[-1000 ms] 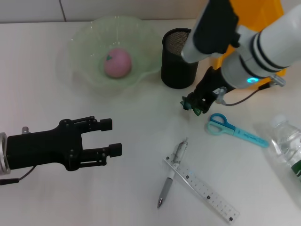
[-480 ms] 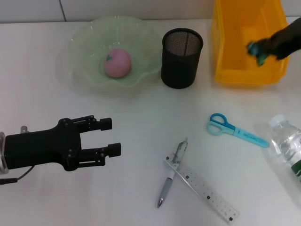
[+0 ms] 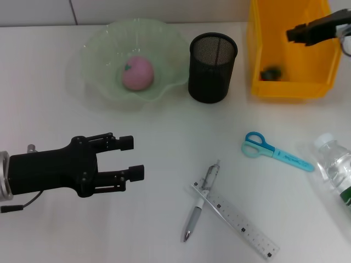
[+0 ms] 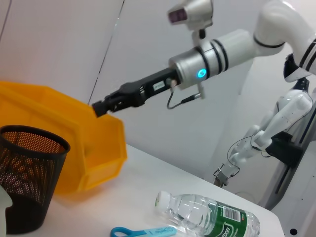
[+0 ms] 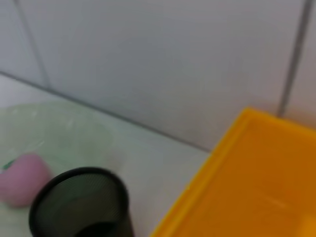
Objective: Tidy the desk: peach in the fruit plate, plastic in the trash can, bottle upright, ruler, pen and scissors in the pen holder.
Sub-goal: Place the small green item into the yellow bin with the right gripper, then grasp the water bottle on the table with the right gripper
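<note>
The plastic scrap point(image 3: 270, 72) lies inside the yellow trash bin point(image 3: 258, 60); the right gripper point(image 3: 293, 35) hangs above it, jaw state impossible to tell. It should rise straight clear of the rim before heading for the scissors point(image 3: 271, 151), while the left gripper point(image 3: 130, 159), jaws apart, waits well above the surface

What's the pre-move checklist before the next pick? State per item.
1. Peach in the fruit plate: ok.
2. Plastic in the yellow trash can: ok, a small dark piece lies on its floor.
3. Right gripper free of load: ok, empty; it hangs over the trash can.
4. Bottle upright: not ok, it lies on its side at the desk's right edge.
5. Scissors, pen and ruler in the pen holder: not ok, all lie on the desk; the pen crosses the ruler's end.
6. Left gripper ready: ok, open, empty, over the desk's left side.
</note>
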### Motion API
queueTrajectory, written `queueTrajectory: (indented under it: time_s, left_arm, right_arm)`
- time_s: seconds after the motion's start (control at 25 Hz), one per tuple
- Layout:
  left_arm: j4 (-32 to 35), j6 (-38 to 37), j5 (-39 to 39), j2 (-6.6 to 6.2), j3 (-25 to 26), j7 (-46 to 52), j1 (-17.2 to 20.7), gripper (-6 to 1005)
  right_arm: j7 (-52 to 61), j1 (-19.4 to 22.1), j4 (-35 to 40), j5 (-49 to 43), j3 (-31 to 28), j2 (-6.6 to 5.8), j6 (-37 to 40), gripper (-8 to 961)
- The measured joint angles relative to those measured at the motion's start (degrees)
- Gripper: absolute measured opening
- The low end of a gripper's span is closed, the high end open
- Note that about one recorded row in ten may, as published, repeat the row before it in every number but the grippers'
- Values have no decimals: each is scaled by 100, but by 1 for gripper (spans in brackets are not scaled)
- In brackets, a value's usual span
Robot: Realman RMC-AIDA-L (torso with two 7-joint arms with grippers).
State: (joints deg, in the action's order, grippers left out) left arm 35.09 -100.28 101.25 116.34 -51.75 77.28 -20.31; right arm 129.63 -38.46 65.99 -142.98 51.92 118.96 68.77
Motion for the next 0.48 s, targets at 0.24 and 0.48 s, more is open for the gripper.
queueTrajectory:
  time_s: [0.24, 0.48]
  left_arm:
    - [-2, 0, 1, -11, 1, 6, 0, 739]
    - [-2, 0, 0, -21, 10, 6, 0, 735]
  right_arm:
    - [-58, 26, -101, 53, -6, 10, -166, 254]
    - [209, 371, 992, 258, -40, -65, 1314, 526]
